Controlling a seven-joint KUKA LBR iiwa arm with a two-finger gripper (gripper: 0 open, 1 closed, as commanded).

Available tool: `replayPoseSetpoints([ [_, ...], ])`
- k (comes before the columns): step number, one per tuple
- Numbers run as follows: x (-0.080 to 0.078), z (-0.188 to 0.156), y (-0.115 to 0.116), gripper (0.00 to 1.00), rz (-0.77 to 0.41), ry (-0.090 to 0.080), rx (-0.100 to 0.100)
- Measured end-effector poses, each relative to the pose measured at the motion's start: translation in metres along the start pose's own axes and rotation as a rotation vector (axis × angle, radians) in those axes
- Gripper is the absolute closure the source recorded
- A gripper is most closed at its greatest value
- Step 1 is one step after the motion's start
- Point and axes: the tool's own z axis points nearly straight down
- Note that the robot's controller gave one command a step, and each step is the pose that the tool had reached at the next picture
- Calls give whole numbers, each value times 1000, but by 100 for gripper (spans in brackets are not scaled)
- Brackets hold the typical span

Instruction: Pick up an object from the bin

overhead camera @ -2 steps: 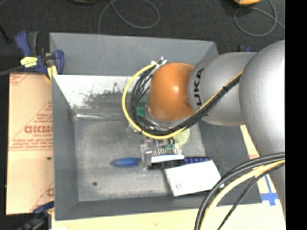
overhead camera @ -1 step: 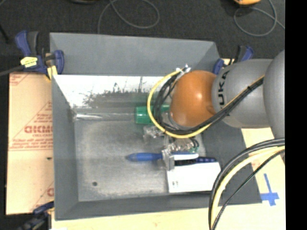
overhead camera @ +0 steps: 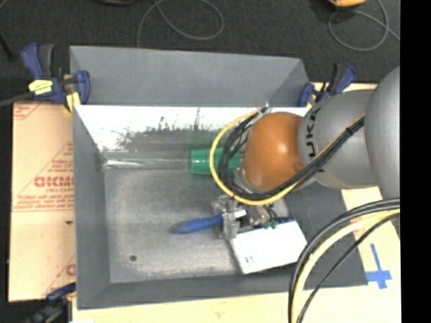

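though i cannot tell if the claw point(overhead camera: 231, 222) is spread, crowding by the flat white card box point(overhead camera: 269, 249) could knock the slim blue plastic stick point(overhead camera: 194, 226) aside.

We are reaching in from the right with our grey arm point(overhead camera: 350, 140), its thick last links lying across the upper right of the view. We are carrying the rounded orange cover point(overhead camera: 269, 150) on the wrist, turned toward the camera. The yellow and black cables point(overhead camera: 219, 155) are looping around it and running back along the arm. Below the cover we are pointing the gripper point(overhead camera: 232, 222) downward, its small metal body hanging low, toward the lower middle of the view.
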Motion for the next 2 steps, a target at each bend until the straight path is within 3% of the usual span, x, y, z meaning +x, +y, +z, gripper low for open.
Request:
replayPoseSetpoints([
  [2, 2, -5, 0, 100, 1, 4, -1],
])
